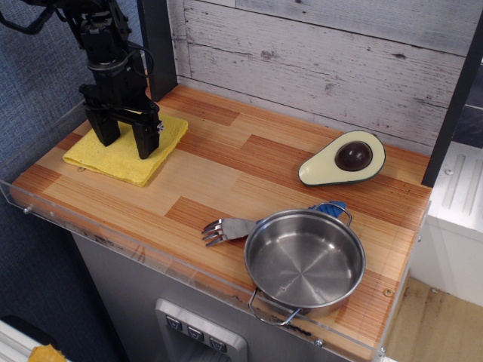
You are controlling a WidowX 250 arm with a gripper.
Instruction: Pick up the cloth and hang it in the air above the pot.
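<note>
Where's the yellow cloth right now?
The yellow cloth lies flat at the table's back-left corner, directly under the open gripper, far from the pot at front right.

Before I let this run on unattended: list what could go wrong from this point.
1. The claw stands open over the cloth, which lies flat and folded; it may pinch only the top layer, or the cloth may unfold and hang low.
2. The pot sits near the front edge, with the fork tucked beside it; a trailing cloth could drag across the fork or the avocado.
</note>
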